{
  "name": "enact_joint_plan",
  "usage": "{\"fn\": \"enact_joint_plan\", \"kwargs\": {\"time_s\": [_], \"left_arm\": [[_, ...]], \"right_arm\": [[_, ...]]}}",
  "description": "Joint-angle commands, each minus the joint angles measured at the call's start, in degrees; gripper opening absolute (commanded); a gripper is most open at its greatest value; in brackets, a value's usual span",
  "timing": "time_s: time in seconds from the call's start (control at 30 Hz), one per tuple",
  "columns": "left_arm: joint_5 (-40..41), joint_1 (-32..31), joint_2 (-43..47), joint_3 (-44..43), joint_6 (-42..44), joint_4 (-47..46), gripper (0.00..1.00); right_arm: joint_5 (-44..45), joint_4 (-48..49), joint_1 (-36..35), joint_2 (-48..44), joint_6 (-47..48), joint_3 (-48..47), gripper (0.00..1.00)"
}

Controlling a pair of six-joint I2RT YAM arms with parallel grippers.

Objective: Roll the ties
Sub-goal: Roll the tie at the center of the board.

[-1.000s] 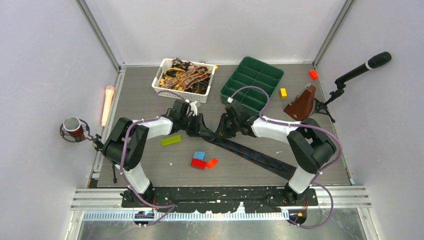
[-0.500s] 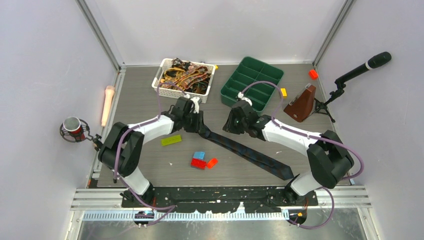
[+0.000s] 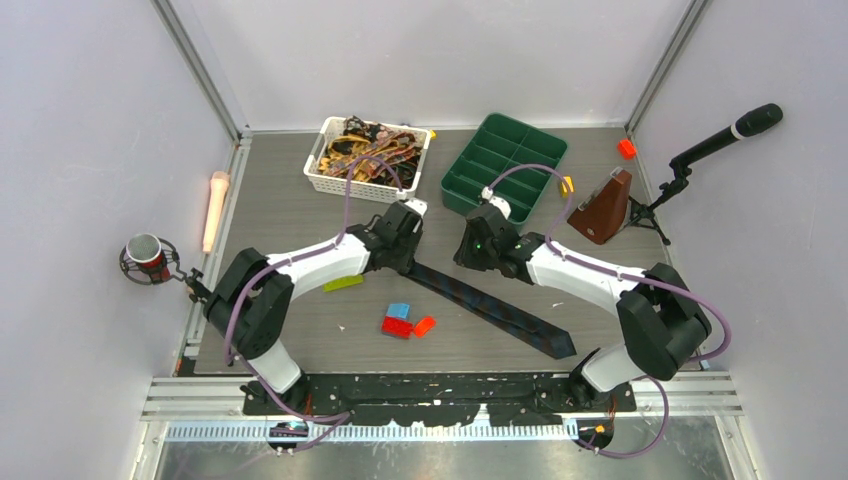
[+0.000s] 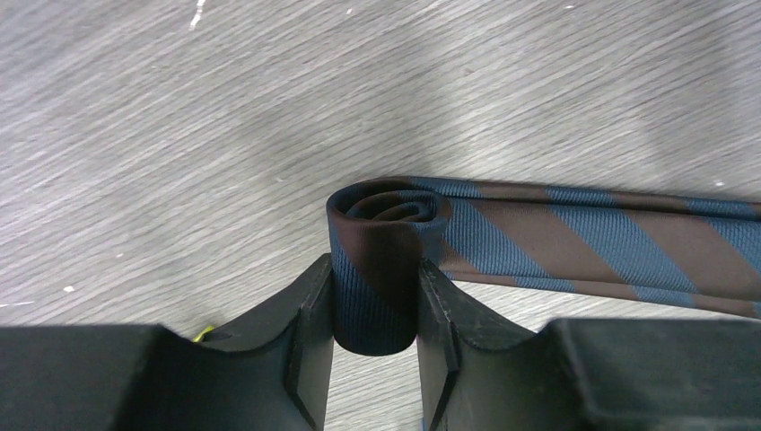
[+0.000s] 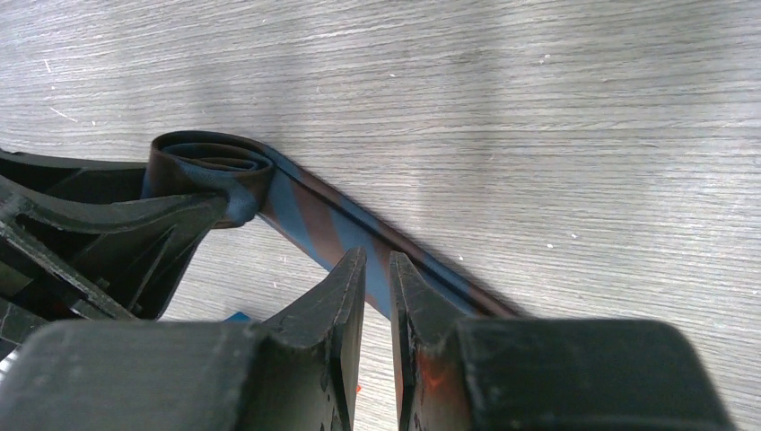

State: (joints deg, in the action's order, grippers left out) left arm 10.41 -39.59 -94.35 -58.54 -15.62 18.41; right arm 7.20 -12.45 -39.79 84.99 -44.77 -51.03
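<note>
Overhead view of a grey wood-grain worktop, with two black-and-white robot arms reaching in from the bottom edge. A tie with bold brown and blue diagonal stripes lies flat on it. The tie runs from the centre of the frame down to its pointed end at lower right. Its upper end is wound into a small roll of a few turns.

The left gripper clamps that roll between its fingers, holding it on edge. The right gripper sits just right of the roll, its fingers drawn almost together with only a slit between them. Its tips are over bare table just behind the flat band, close to the roll.

More ties, in brown, gold and black, are heaped in a white basket at upper centre.

The rolling looks barely begun, since most of the striped tie lies unrolled. The next move likely calls for turning the roll along the band toward the lower right. The band would need to stay straight and its edges flush, so the coil neither cones nor springs open.
</note>
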Motion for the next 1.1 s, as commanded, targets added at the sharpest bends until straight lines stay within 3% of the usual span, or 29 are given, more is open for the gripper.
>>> {"fn": "enact_joint_plan", "kwargs": {"time_s": [0.0, 0.6, 0.83, 1.07], "left_arm": [[9.7, -1.44, 0.9, -2.81, 3.53, 3.3, 0.35], [24.88, -11.11, -5.91, -6.16, 6.6, 7.27, 0.36], [26.52, -13.04, -6.58, -6.75, 6.88, 7.86, 0.54], [25.45, -14.81, -7.23, -8.08, 5.44, 8.59, 0.62]], "right_arm": [[2.38, 0.59, -0.29, -2.9, -0.23, 0.21, 0.22], [2.74, 0.49, -0.27, -2.75, 0.11, 0.14, 0.22], [2.68, 0.54, -0.28, -2.46, 0.02, -0.02, 0.23], [2.64, 0.54, -0.29, -2.17, 0.03, -0.08, 0.22]]}}
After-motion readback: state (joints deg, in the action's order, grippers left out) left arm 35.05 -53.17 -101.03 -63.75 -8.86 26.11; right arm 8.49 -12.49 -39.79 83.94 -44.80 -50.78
